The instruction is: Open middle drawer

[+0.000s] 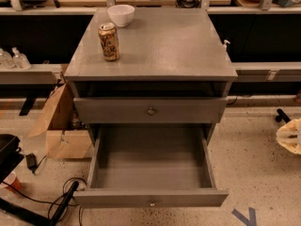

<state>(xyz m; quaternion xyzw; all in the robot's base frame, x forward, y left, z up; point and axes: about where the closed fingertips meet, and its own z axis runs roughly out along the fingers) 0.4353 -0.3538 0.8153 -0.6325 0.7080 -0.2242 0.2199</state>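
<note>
The grey cabinet (pixel 155 46) stands in the middle of the camera view. Its top drawer (pixel 117 111) is shut, with a small round knob. The middle drawer (pixel 150 161) below it is pulled far out toward me, and its shallow grey box is empty. Its flat front (pixel 108 197) with a small centre knob is near the bottom edge. The lowest drawer is hidden under it. Only the fingers of my gripper show at the right edge, well away from the cabinet. The rest of my arm is out of view.
A drink can (pixel 109 41) and a white bowl (pixel 121 14) stand on the cabinet top. A cardboard box (pixel 61 126) sits on the floor to the left, with black cables and a black stand (pixel 28 192) at the bottom left. Workbenches run along the back.
</note>
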